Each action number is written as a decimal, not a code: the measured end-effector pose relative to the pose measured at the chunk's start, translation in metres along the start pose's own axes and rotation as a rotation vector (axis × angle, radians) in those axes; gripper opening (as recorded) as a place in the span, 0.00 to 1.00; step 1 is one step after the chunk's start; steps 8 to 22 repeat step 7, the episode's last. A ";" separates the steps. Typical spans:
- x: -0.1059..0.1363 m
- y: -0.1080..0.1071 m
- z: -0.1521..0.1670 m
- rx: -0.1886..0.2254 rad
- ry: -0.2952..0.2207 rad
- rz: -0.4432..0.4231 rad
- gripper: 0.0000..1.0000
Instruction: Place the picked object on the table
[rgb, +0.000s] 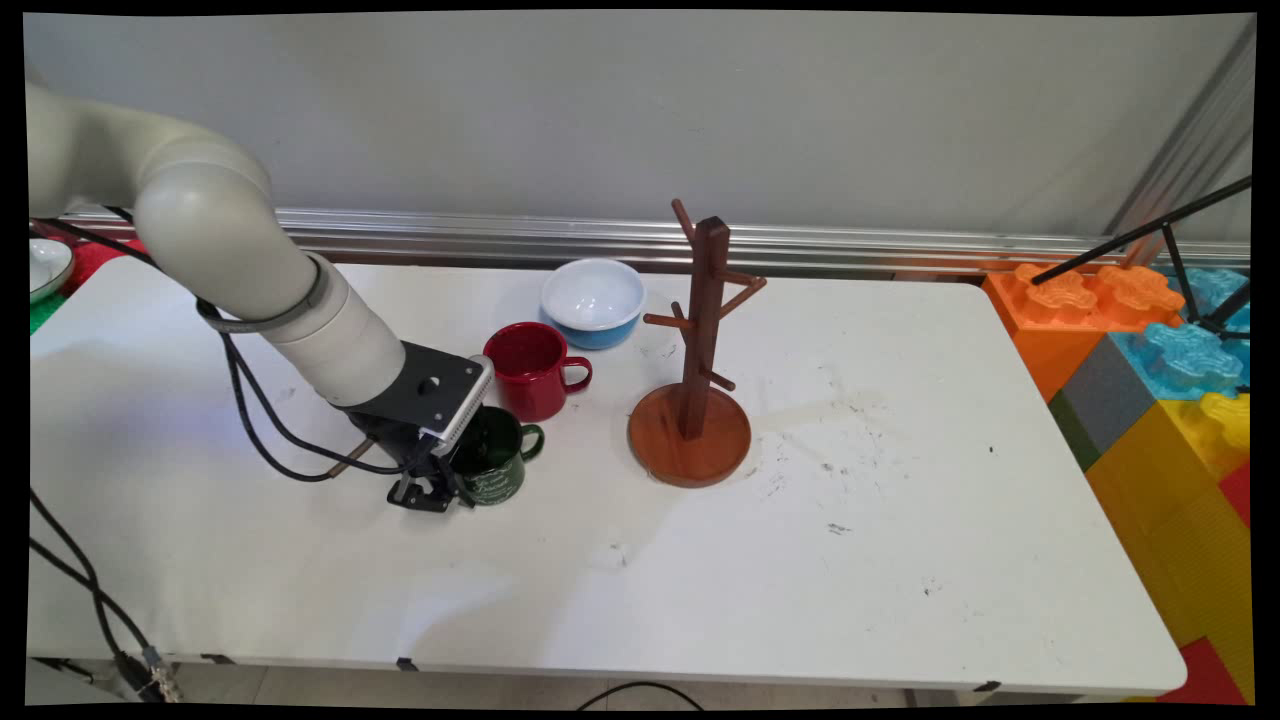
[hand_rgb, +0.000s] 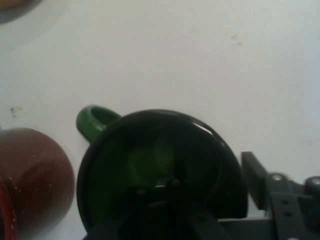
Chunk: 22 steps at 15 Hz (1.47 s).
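One black two-finger gripper (rgb: 432, 492) is down at the left-middle of the white desk (rgb: 900, 560), its fingers set at the rim of a dark green glossy mug with pale lettering (rgb: 497, 465). In the hand view the mug's open mouth (hand_rgb: 160, 165) fills the lower middle of the picture, and one finger appears to reach down inside the cup while the other stands outside its wall on the right; whether the jaws are pressed on the wall or standing free of it, I cannot tell. The mug stands upright, long axis vertical, mouth up, directly at the jaws on their far-right side as the main view shows it. Its green loop handle (rgb: 533, 441) points away from the gripper, toward the desk's right edge and slightly toward the far edge. Just beyond it, toward the far edge, stands a red enamel mug (rgb: 533, 370), near but apart, handle also to the right. Further back sits a blue bowl with a white inside (rgb: 593, 302). A brown wooden mug tree on a round base (rgb: 694, 400) stands upright to the right, well apart from the green mug
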 end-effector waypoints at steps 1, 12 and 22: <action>0.000 -0.001 0.002 0.000 0.003 0.000 1.00; 0.002 -0.005 0.002 0.004 0.023 -0.002 1.00; 0.002 -0.005 0.002 0.004 0.023 -0.002 1.00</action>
